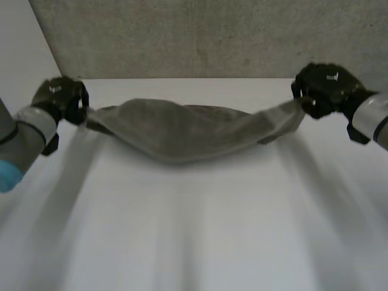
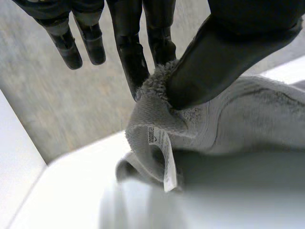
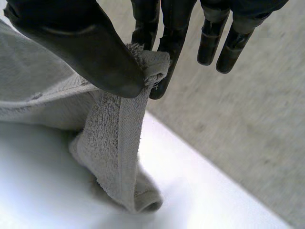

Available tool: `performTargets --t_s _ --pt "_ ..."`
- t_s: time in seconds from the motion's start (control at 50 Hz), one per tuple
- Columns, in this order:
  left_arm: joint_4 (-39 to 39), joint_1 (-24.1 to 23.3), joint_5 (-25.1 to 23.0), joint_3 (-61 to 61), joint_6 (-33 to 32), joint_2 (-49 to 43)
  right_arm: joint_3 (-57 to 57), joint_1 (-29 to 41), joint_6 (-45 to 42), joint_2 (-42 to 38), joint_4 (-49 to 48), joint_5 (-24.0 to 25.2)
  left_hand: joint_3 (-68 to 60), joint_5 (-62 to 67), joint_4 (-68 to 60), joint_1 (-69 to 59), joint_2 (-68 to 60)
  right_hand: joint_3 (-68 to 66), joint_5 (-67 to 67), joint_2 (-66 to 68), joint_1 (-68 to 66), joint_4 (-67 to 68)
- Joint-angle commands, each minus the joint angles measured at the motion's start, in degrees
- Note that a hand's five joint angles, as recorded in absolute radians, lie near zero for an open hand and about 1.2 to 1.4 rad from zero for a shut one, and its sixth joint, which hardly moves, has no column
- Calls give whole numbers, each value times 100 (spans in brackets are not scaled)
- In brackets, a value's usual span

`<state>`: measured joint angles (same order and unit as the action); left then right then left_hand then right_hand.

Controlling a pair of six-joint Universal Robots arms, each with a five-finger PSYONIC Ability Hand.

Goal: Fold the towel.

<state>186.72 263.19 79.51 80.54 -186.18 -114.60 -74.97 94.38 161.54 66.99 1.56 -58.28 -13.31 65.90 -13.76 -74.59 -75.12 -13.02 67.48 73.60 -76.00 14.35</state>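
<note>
Towel (image 1: 188, 133) hangs between pinching fingers (image 2: 128, 57).

**Setting: white table (image 1: 194, 242) before a grey speckled surface (image 1: 200, 36)**

The table top is smooth, plain and matt, and fills the foreground of the head view. Beyond its far edge is the grey surface, mottled and rough like concrete or carpet; whether it is wall or floor cannot be told. A plain white panel (image 1: 24, 42) borders this surface on the left along a slanting edge. Lighting is soft and even.
</note>
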Motion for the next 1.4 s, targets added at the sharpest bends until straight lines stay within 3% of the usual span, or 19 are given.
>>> performTargets --t_s 0.02,0.1,0.22,0.34,0.4,0.44,0.48,0.5,0.54,0.56,0.6,0.7,0.8,0.88,0.92,1.0,1.1,1.26,1.4 --pt "-13 241 -304 894 12 913 -545 -227 -114 728 468 150 331 410 376 -541 -488 302 252 640 -400 -435" --pt "-83 495 -611 1288 117 2052 -677 -699 -18 1692 950 290 331 410 376 -541 -488 302 252 640 -400 -435" --pt "-154 856 -936 1588 310 2898 -633 -1088 264 2108 1110 484 331 410 376 -541 -488 302 252 640 -400 -435" --pt "-154 909 -946 1553 328 2699 -589 -1106 264 2046 1145 528 331 410 376 -541 -488 302 252 640 -400 -435" --pt "-163 901 -902 1483 319 2416 -466 -982 185 1554 1136 352 331 410 376 -541 -488 302 252 640 -400 -435" --pt "-224 796 -797 1107 328 1734 -299 -798 53 1220 1162 106 331 410 376 -541 -488 302 252 640 -400 -435" --pt "-329 699 -683 870 328 1408 -11 -317 -428 704 1180 -602 331 410 376 -541 -488 302 252 640 -400 -435" --pt "-451 568 -534 606 311 1066 -9 -315 -431 702 1180 -606 331 410 376 -541 -488 302 252 640 -400 -435" --pt "-557 393 -367 299 285 705 306 88 -964 186 1128 -1279 331 410 376 -541 -488 302 252 640 -400 -435" --pt "-663 234 -218 -95 276 354 307 90 -967 183 1127 -1283 331 410 376 -541 -488 302 252 640 -400 -435" --pt "-777 111 -42 -526 276 37 814 413 -1308 -429 1119 -1764 331 410 376 -541 -488 302 252 640 -400 -435" --pt "-1146 -74 415 -2019 276 -807 1911 739 -1336 -1020 1005 -2265 331 410 376 -541 -488 302 252 640 -400 -435" --pt "-1638 -285 723 -3837 337 -1222 3160 863 -864 -1004 357 -2548 331 410 376 -541 -488 302 252 640 -400 -435" --pt "-1701 -496 777 -5054 643 -1075 3542 863 -264 -687 -288 -2548 331 410 376 -541 -488 302 252 640 -400 -435" --pt "-1657 -514 751 -5117 845 -917 3481 854 69 -425 -848 -2487 331 410 376 -541 -488 302 252 640 -400 -435" --pt "-1340 -514 724 -4942 1146 -678 3235 846 97 -336 -1052 -2364 331 410 376 -541 -488 302 252 640 -400 -435" --pt "-796 -506 680 -4125 1163 -634 2472 802 97 -467 -1087 -2057 331 410 376 -541 -488 302 252 640 -400 -435" --pt "4 -418 170 -2358 1005 -731 1163 565 97 -564 -1158 -1469 331 410 376 -541 -488 302 252 640 -400 -435" --pt "716 -400 -31 -849 -4 -871 230 249 18 -652 -1255 -1081 331 410 376 -541 -488 302 252 640 -400 -435"
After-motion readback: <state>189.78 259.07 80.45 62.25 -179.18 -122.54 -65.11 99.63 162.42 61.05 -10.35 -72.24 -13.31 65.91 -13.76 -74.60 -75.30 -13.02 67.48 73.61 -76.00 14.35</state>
